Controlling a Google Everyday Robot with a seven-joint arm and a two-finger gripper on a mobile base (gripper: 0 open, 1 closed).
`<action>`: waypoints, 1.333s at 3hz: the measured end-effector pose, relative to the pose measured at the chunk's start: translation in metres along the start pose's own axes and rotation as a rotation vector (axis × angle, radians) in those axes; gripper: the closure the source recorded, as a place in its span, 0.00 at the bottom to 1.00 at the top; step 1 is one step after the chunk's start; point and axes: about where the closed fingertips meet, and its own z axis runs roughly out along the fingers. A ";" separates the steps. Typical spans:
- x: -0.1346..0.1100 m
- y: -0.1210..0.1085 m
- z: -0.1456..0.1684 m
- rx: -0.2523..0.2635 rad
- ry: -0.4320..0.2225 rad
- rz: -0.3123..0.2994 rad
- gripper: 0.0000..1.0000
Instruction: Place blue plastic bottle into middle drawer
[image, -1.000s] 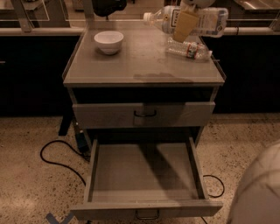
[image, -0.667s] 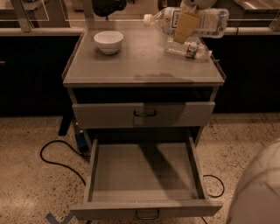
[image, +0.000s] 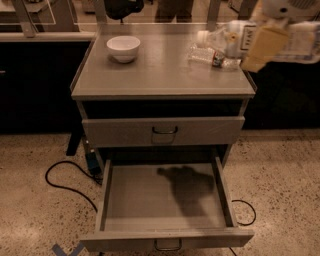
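Note:
My gripper (image: 262, 47) is at the top right, above the cabinet's right rear corner. It is shut on the blue plastic bottle (image: 231, 37). The bottle is held lying sideways in the air with its white cap (image: 202, 36) pointing left. A tan finger (image: 267, 42) covers part of its label. The middle drawer (image: 165, 197) is pulled fully open at the bottom of the cabinet. It is empty, with only a shadow on its floor. The bottle is well above and behind the drawer.
A white bowl (image: 123, 47) stands at the back left of the cabinet top (image: 160, 75). A clear ribbed bottle with a red label (image: 212, 56) lies at the back right, below the held bottle. The upper drawer (image: 164, 131) is shut. A black cable (image: 62, 182) loops on the floor at left.
My gripper has moved right and slightly down with the blue plastic bottle, from above the cabinet top's back toward its right edge. The drawers, bowl and ribbed bottle have not moved.

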 end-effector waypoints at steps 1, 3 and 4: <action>0.011 0.023 -0.019 0.021 0.010 -0.003 1.00; 0.012 0.035 -0.001 -0.003 0.015 0.004 1.00; 0.012 0.074 0.016 -0.027 -0.052 0.088 1.00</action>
